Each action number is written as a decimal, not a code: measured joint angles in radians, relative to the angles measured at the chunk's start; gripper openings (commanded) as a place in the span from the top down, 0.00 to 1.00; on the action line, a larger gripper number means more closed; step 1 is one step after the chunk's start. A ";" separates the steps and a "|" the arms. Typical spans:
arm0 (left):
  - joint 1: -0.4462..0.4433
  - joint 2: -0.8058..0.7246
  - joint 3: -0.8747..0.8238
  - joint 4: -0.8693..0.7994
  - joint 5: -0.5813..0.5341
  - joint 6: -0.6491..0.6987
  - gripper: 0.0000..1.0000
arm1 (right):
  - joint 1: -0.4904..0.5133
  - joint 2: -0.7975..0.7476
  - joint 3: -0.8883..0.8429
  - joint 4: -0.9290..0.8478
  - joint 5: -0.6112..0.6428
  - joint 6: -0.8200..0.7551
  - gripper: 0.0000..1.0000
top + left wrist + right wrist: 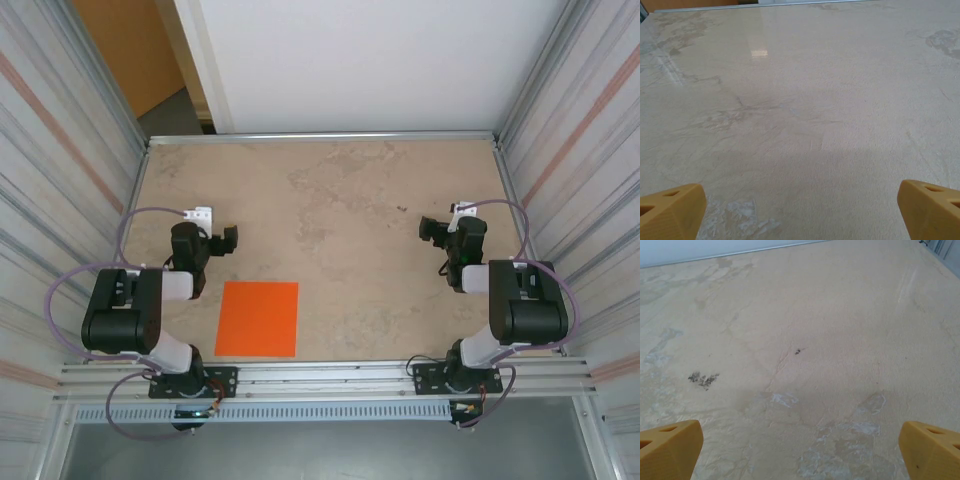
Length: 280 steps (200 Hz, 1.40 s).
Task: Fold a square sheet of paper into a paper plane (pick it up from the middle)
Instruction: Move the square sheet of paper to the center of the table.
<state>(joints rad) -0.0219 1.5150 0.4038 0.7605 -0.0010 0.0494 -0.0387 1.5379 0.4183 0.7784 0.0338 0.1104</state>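
Both sets of jaws wide and empty, left gripper (pixel 228 238) mid-left and right gripper (pixel 431 230) mid-right of top view, square sheet of paper (pixel 258 318) flat on table (pixel 350 190) at lower left-centre; probably featherlight, floppy, crease-prone, so pinch its middle gently.

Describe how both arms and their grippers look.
Both the left arm and right arm have bulky black joint housings, white links and looping lilac cables. The left gripper and right gripper look black from above; their fingers are blocky, mustard-yellow with holes.
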 measured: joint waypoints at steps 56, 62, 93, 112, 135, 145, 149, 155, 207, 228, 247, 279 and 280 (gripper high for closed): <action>0.000 0.000 0.000 0.000 0.000 0.000 0.01 | 0.000 0.000 0.000 0.000 0.000 0.000 0.01; 0.000 0.000 0.000 0.000 0.000 0.000 0.01 | 0.000 0.000 0.000 0.000 0.000 0.000 0.01; 0.000 0.000 0.000 0.000 0.000 0.000 0.01 | 0.000 0.000 0.000 0.000 0.000 0.000 0.01; 0.000 0.000 0.000 0.000 0.000 0.000 0.02 | 0.000 0.000 0.000 0.000 0.000 0.000 0.01; 0.000 0.000 0.000 0.000 0.000 0.000 0.01 | 0.000 0.000 0.000 0.000 0.000 0.000 0.01; 0.000 0.000 0.000 0.000 0.000 0.000 0.01 | 0.000 0.000 0.000 0.000 0.000 0.000 0.01; 0.000 0.000 0.000 0.000 0.000 0.000 0.01 | 0.000 0.000 0.000 0.000 0.000 0.000 0.01; 0.000 0.000 0.000 0.000 0.000 0.000 0.01 | 0.000 0.000 0.000 0.000 0.000 0.000 0.01; 0.000 0.000 0.000 0.001 0.000 0.000 0.01 | 0.000 0.000 0.000 0.001 0.002 0.000 0.01; -0.002 -0.019 -0.008 0.000 -0.001 0.000 0.01 | 0.018 -0.021 0.001 -0.036 0.038 -0.005 0.01; -0.007 -0.104 -0.008 -0.071 -0.019 -0.003 0.01 | 0.058 -0.090 0.034 -0.165 0.085 -0.018 0.01; -0.011 -0.282 0.071 -0.300 -0.046 -0.079 0.01 | 0.121 -0.201 0.213 -0.432 0.150 0.021 0.01; -0.011 -0.288 0.077 -0.312 -0.046 -0.084 0.01 | 0.122 -0.203 0.218 -0.439 0.150 0.022 0.01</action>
<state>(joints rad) -0.0334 1.2270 0.4808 0.4480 -0.0467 -0.0345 0.0834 1.3350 0.6361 0.3393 0.1841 0.1326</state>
